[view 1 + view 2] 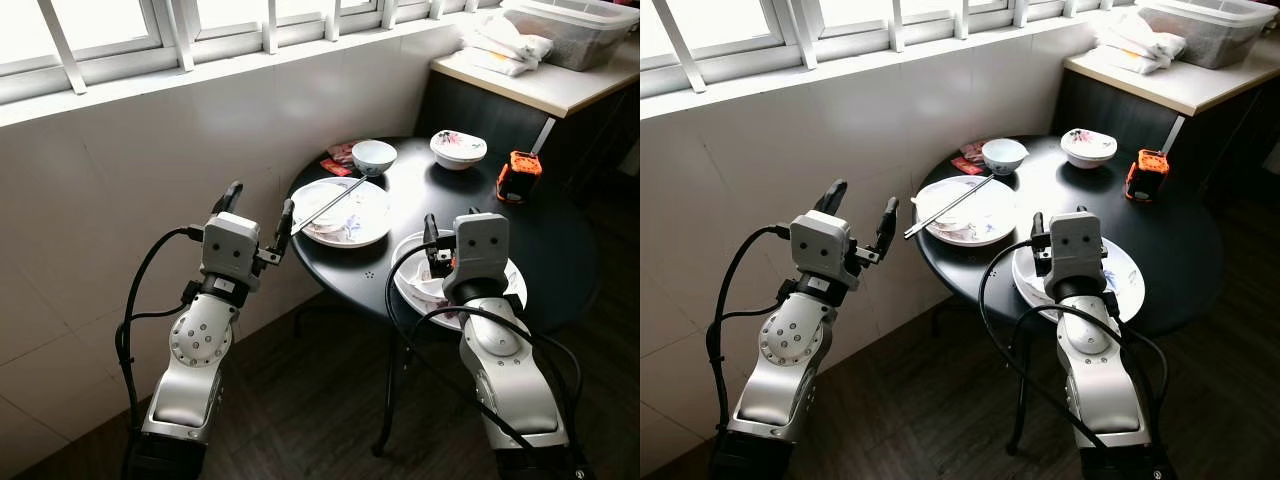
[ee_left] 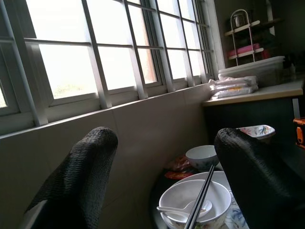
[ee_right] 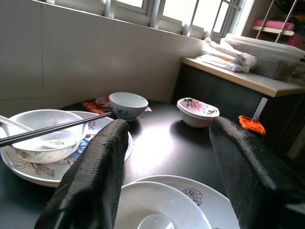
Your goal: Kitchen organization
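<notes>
A round black table (image 1: 560, 230) holds dishes. On its left side a large floral plate (image 1: 368, 225) carries a white bowl (image 3: 43, 136) with a spoon and dark chopsticks (image 1: 330, 203) laid across it. Behind it stand a small blue-and-white bowl (image 1: 374, 155) and a floral bowl (image 1: 458, 148). At the table's front edge lies a second plate (image 1: 512, 285) with a smaller white dish (image 3: 157, 210) on it. My left gripper (image 1: 262, 200) is open in the air just left of the table. My right gripper (image 3: 169, 129) is open above the front plate, holding nothing.
An orange-and-black object (image 1: 519, 175) stands at the table's right. A red packet (image 1: 338, 160) lies by the small bowl. The tiled wall and window run behind. A counter (image 1: 560, 90) at the back right bears a plastic tub (image 1: 580, 30) and folded bags (image 1: 505, 45).
</notes>
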